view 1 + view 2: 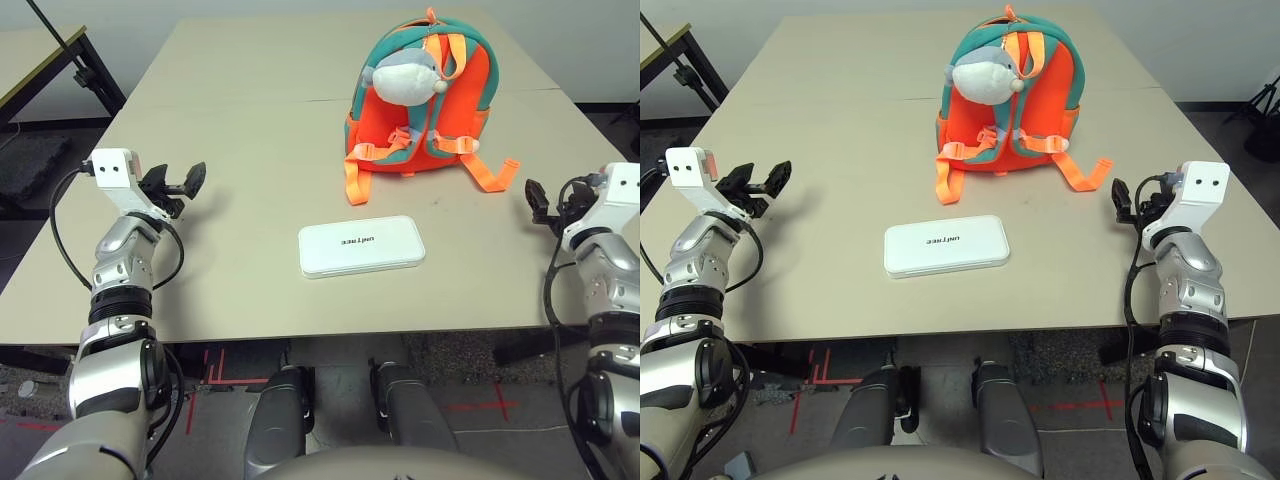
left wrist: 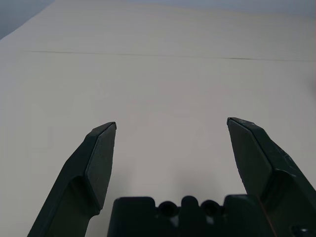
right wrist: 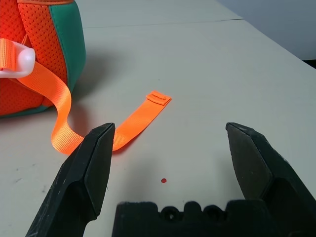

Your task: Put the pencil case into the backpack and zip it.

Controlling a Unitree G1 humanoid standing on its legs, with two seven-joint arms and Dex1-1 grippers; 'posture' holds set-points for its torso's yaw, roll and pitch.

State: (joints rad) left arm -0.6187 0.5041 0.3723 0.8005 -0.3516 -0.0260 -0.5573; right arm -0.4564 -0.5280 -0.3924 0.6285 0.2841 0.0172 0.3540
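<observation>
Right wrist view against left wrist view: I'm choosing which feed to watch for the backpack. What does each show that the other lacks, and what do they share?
Right wrist view: part of the orange and teal backpack, its loose orange strap trailing on the table, and a small red dot ahead of the right gripper. Left wrist view: the left gripper over bare tabletop crossed by a thin seam line. Shared: two open black fingers holding nothing above the beige table.

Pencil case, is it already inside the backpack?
No, the white pencil case lies flat on the table, in front of the orange backpack and apart from it.
</observation>
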